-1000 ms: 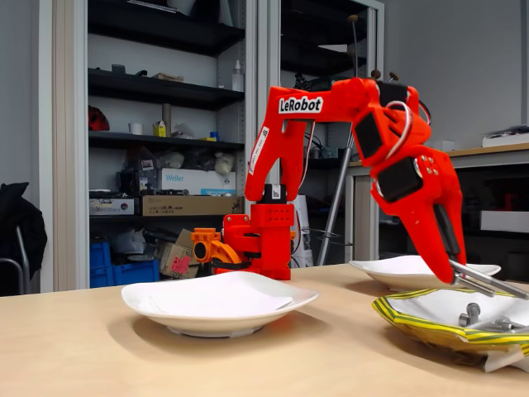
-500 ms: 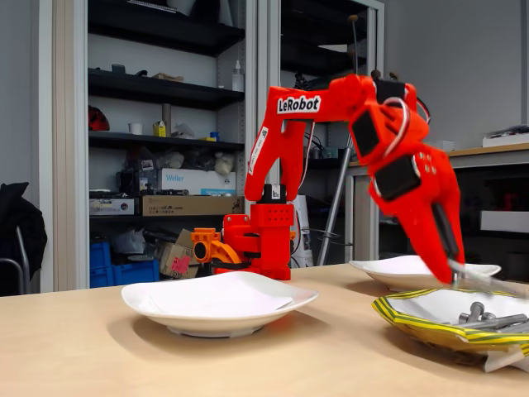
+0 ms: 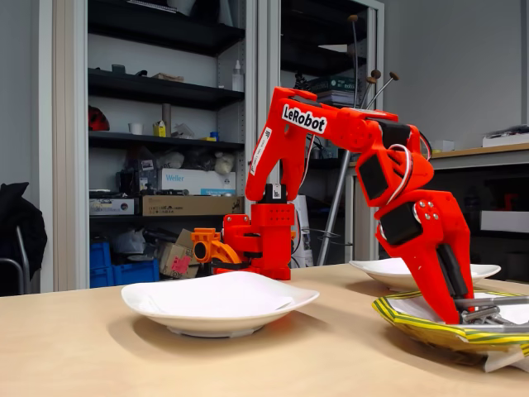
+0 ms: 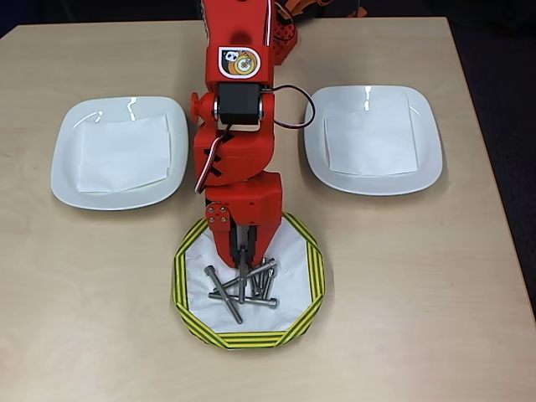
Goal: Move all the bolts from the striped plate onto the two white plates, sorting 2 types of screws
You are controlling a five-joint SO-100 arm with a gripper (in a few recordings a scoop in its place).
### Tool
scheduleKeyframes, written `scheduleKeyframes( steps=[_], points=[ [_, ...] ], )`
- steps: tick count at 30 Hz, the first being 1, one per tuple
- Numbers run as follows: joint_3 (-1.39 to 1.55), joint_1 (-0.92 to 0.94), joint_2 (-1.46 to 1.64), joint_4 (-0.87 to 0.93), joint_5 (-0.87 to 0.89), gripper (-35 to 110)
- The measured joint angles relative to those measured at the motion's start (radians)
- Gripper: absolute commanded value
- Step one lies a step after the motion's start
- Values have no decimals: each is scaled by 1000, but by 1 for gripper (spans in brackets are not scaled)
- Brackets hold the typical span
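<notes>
Hand [image 4: 244, 266]: lowered into striped plate [image 4: 188, 260] at lower centre of wrist view, tips among the bolts [image 4: 244, 286]; spread or pinching, cannot tell. Long bolts lie mostly crosswise just below tips. Two white plates [image 4: 71, 134] upper left and right, without bolts.

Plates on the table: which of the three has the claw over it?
The yellow-and-green striped paper plate holding grey metal bolts; both plain white plates hold only paper.

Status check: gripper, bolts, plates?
Gripper down in the striped plate, among the bolts; open or shut unclear. Both white plates hold no bolts, just paper sheets. Nothing in the way.
</notes>
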Motion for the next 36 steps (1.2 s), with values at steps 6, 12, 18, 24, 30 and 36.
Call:
scheduleKeyframes(
  steps=[6, 12, 18, 24, 30, 36],
  points=[
    [0, -2, 0, -2, -17, 5],
    [2, 5, 0, -2, -17, 0],
    [-3, 5, -2, 11, -35, 0],
    [-15, 5, 12, 67, -29, 4],
    [-9, 3, 23, 84, -35, 6],
    [-9, -2, 23, 84, -18, 0]
  ],
)
